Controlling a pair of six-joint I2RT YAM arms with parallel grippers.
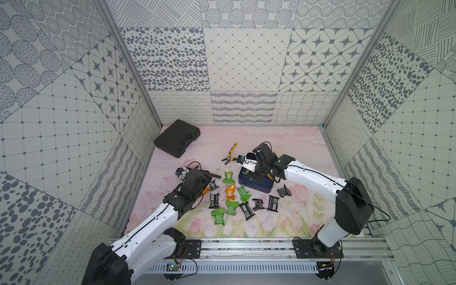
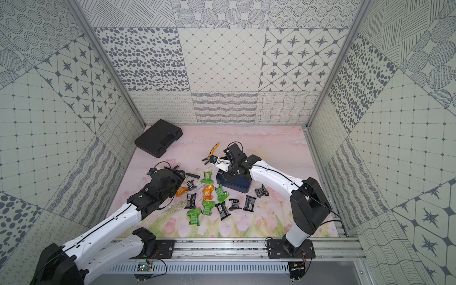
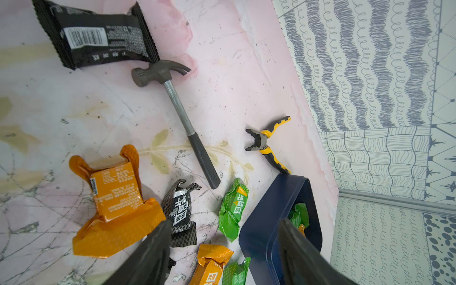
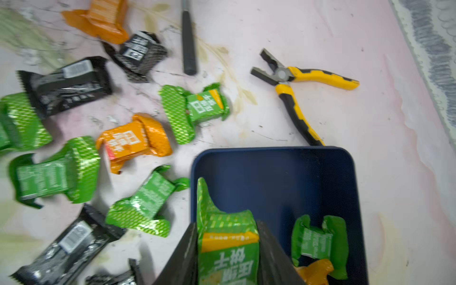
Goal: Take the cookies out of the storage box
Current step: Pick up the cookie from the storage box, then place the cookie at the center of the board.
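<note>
Right wrist view: right gripper is clamped on a green packet, jaws closed to its width, over one corner of the storage box. A second green packet and an orange packet lie in the box just beside it. Left gripper has its jaws well apart with nothing between them, well to the left of the box. In a top view the remaining cookies lie scattered on the mat beside the box, with the pliers behind it.
</note>
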